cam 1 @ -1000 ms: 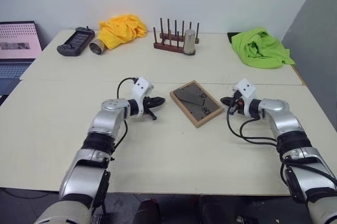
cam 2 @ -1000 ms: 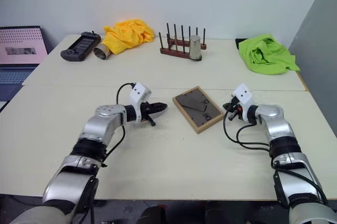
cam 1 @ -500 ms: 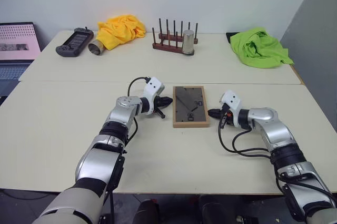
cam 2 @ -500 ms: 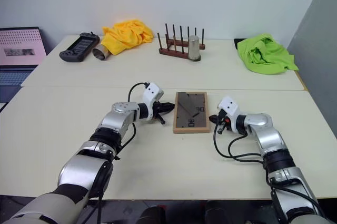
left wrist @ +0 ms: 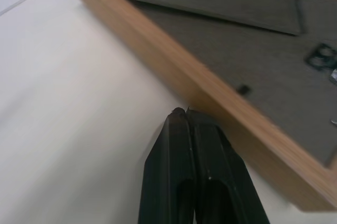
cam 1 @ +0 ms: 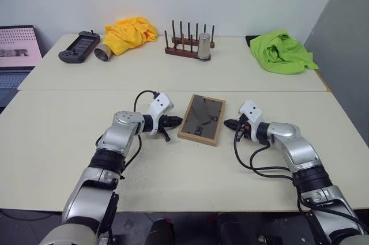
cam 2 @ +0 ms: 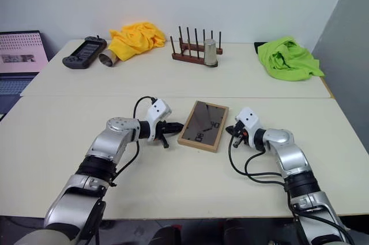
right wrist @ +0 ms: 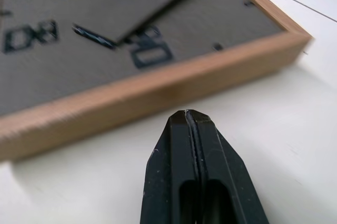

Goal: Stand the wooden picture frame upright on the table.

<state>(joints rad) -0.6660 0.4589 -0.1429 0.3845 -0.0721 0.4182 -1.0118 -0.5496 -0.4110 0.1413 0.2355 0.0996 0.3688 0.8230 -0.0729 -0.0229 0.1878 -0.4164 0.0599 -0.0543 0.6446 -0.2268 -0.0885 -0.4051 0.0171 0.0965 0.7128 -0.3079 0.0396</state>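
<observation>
The wooden picture frame [cam 1: 202, 119] lies flat on the table [cam 1: 173, 167], its dark grey back panel with the folded stand facing up. It sits slightly askew between my two grippers. My left gripper [cam 1: 177, 121] is shut and empty, its tip right at the frame's left long edge [left wrist: 210, 89]. My right gripper [cam 1: 226, 123] is also shut and empty, its tip a short way off the frame's right long edge [right wrist: 131, 97]. The picture side is hidden underneath.
At the back stand a dark peg rack [cam 1: 184, 46] with a metal cup [cam 1: 203, 46], a yellow cloth [cam 1: 130, 31], a tipped metal cup [cam 1: 104, 53], a black handheld console [cam 1: 79, 46] and a green cloth [cam 1: 281, 52]. A laptop [cam 1: 16, 46] sits far left.
The frame has swung from a diagonal lie to nearly square, then tipped slightly the other way. Both shut grippers closed in on its sides, and the left one has drawn back a little.
</observation>
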